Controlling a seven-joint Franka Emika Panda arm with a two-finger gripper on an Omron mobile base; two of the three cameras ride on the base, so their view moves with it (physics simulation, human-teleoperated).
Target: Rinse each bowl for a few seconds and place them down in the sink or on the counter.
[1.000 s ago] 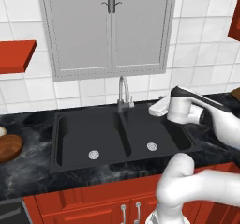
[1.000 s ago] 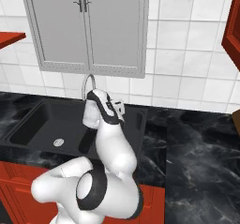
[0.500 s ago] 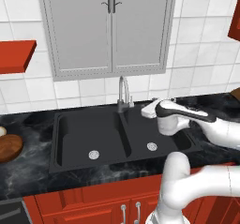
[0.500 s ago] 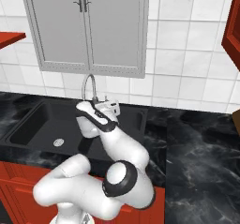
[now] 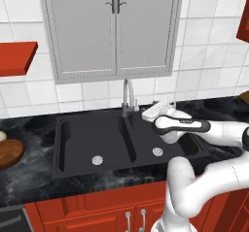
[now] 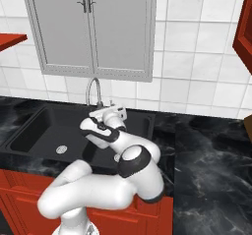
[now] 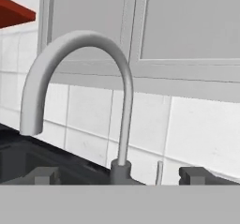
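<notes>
Claw (image 7: pixel 119 176) wide open w/ nothing in it, faucet (image 7: pixel 79 92) dead ahead, so imo ease fwd slow onto its little lever (image 7: pixel 159 172) w/o overshooting.

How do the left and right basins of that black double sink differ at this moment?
The left basin lies fully in view; the right basin is partly covered by the robot's white arm. The open gripper hovers at the right basin's back edge, beside the silver gooseneck faucet; nothing hangs over the left basin. Both are black, each has a round silver drain, and neither holds a bowl.
</notes>
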